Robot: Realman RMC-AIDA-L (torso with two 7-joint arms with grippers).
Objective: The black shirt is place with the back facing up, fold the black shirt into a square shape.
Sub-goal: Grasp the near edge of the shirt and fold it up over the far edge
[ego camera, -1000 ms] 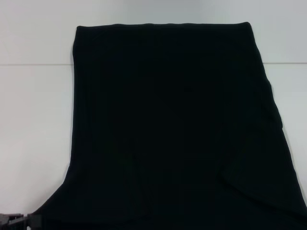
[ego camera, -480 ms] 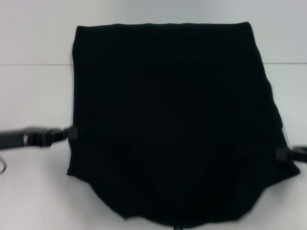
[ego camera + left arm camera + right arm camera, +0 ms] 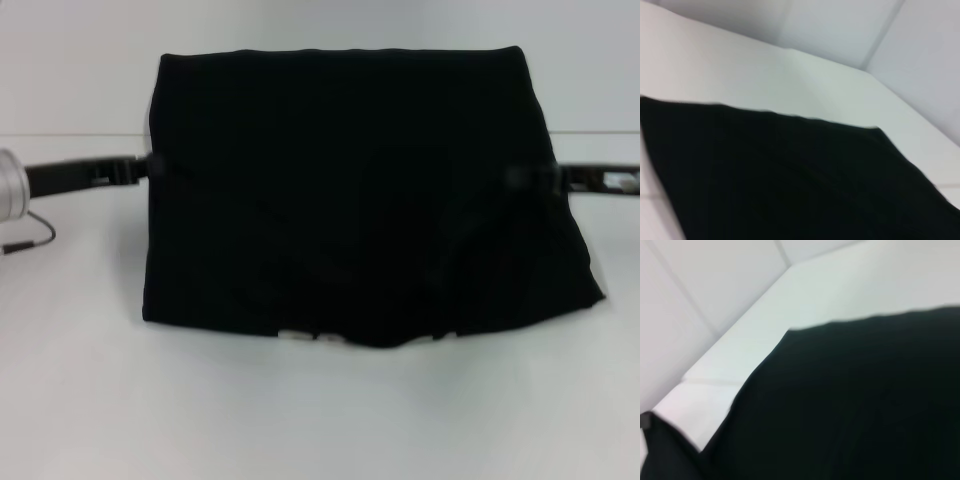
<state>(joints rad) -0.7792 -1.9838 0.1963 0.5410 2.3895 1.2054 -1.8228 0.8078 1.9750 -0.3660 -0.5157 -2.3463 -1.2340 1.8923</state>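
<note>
White surface runs out to a pale wall behind, with a seam line across the far part of it. From the pincer outward: the left pincer sits at the left side edge of the black shirt, its arm reaching in level from the left; the right pincer sits at the opposite side edge, its arm coming in from the right. Both tips merge into the dark cloth, and both are clenched on the fabric. The shirt lies in the middle of the surface as a broad block, far edge straight, near edge uneven with bits of white showing along it, and its right near corner flaring outward. Bare surface lies open in front of the near edge and on both sides. Each wrist view shows only cloth against the surface and wall panels.
</note>
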